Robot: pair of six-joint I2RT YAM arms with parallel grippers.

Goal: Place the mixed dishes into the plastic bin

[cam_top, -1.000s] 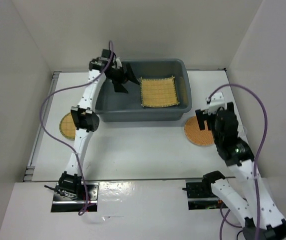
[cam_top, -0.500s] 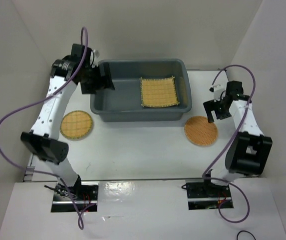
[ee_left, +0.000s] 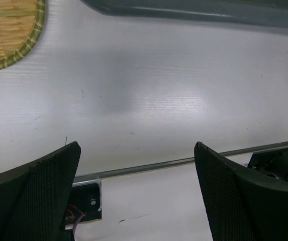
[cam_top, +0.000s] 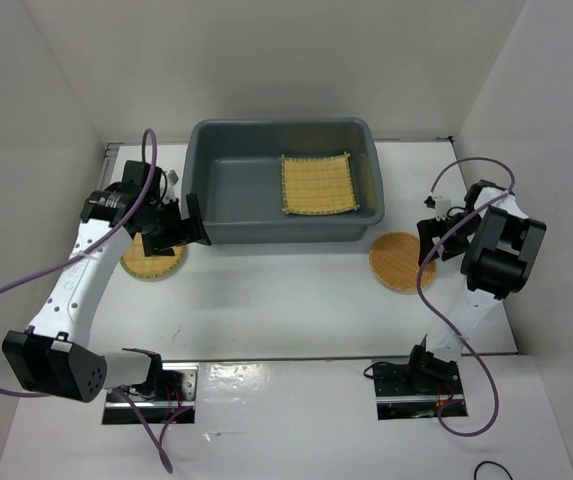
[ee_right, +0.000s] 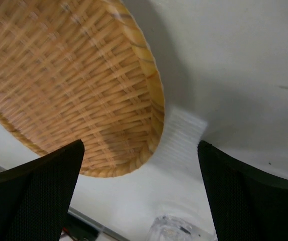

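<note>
The dark grey bin (cam_top: pixel 216 190) stands at the back centre, and the square yellow mat (cam_top: pixel 317 183) lies in its right half. One round woven disc (cam_top: pixel 144 264) lies left of the bin, partly under my left gripper (cam_top: pixel 179 228); it also shows in the left wrist view (ee_left: pixel 7 30). My left gripper (ee_left: pixel 136 196) is open and empty above the bare table. The other disc (cam_top: pixel 399 262) lies right of the bin. My right gripper (cam_top: pixel 432 240) is open, low beside that disc (ee_right: pixel 68 85). The clear glass cup (ee_right: pixel 176 232) shows between its fingers at the frame's bottom.
White walls close in the table on the left, back and right. A metal rail (ee_left: pixel 149 164) runs along the near edge by the arm mounts (cam_top: pixel 150 385). The bin's front wall (ee_left: pixel 194 9) is close behind the left gripper. Purple cables loop beside both arms.
My left arm has swung up from the bin's left end to over the left disc. My right arm has folded in, and its gripper sits lower beside the right disc.
</note>
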